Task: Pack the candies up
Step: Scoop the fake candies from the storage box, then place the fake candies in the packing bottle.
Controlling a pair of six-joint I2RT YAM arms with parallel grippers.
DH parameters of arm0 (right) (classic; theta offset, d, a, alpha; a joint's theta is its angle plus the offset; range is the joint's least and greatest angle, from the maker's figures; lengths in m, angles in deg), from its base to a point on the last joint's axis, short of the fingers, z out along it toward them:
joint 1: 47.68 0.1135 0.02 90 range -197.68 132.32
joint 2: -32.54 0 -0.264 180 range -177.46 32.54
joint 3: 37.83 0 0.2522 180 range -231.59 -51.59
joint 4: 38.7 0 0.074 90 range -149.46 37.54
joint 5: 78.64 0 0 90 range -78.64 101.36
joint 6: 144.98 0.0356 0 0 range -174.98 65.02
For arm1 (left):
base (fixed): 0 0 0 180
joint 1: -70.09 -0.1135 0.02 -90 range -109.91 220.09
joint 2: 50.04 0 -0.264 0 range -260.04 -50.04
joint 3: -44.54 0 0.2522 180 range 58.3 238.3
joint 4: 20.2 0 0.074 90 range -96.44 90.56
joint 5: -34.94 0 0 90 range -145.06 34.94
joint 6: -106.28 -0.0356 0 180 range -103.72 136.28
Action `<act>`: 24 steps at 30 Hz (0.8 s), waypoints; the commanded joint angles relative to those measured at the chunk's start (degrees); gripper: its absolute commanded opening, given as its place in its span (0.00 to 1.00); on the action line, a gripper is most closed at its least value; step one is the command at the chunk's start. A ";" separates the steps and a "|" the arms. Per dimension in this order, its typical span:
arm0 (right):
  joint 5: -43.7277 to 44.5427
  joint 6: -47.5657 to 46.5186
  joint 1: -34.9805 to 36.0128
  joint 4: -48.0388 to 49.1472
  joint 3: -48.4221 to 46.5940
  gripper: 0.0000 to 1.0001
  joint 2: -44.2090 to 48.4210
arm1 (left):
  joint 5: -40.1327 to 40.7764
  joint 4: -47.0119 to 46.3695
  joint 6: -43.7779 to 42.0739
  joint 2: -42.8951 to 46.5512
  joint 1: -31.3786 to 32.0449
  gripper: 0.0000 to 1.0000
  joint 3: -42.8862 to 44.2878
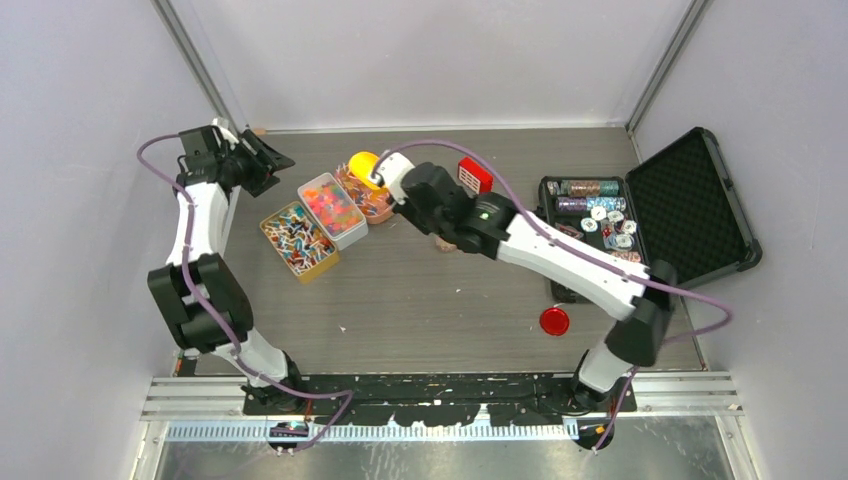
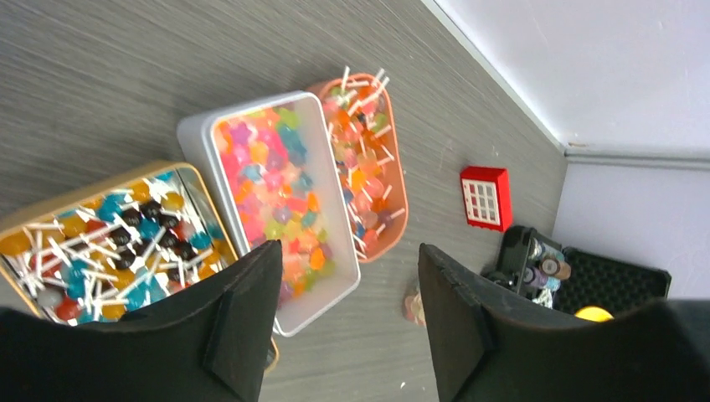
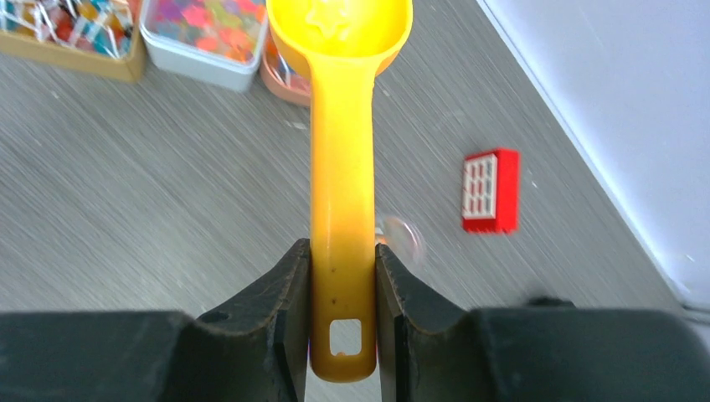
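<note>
Three trays point(image 2: 194, 138) of candies point(image 2: 276, 184) lie side by side; right gripper point(image 3: 343, 260) clamps one yellow scoop point(image 3: 339, 126), left gripper point(image 2: 350, 276) gapes empty.

Candies point(image 2: 272, 188) in three side-by-side trays point(image 2: 197, 136)

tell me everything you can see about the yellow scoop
The yellow scoop looks like glossy plastic, one piece: a round bowl and a long flat handle with a small rectangular hole near its end. The right gripper is shut on the handle beside that hole, a finger on each side; nothing else visibly touches it. The bowl points away from the gripper, near the far end of the orange tray. Something pale seems to lie in the bowl; what it is I cannot tell.
</note>
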 commanded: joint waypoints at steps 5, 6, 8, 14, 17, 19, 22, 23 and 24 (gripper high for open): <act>8.51 -7.48 -0.84 -10.43 9.81 0.00 17.09 | 3.30 -1.23 -3.24 14.58 3.88 0.99 -8.31; 9.53 -8.26 -0.91 -12.16 10.09 0.00 18.36 | 3.47 -1.21 -3.81 15.28 4.45 1.00 -8.86; 11.70 -9.24 -0.89 -16.41 9.61 0.00 20.09 | 4.01 -0.33 -4.78 15.85 4.69 1.00 -9.11; 16.91 -10.58 -0.90 -27.54 6.44 0.00 20.62 | 4.52 2.16 -6.58 15.23 4.70 1.00 -7.13; 18.21 -11.09 -0.87 -30.07 6.52 0.00 20.05 | 4.65 1.81 -6.78 15.72 4.68 1.00 -7.79; 18.74 -11.63 -0.92 -31.31 6.57 0.00 19.33 | 4.88 1.49 -6.79 16.00 4.68 1.00 -8.32; 19.82 -12.24 -0.88 -33.30 5.95 0.00 17.59 | 4.66 1.37 -6.82 16.12 4.65 1.00 -8.73; 19.99 -12.38 -0.90 -34.10 5.64 0.00 16.99 | 4.65 1.40 -6.86 16.18 4.64 1.00 -8.77; 20.15 -12.53 -0.91 -34.86 5.34 0.00 16.40 | 4.68 1.42 -7.02 16.18 4.69 1.00 -8.77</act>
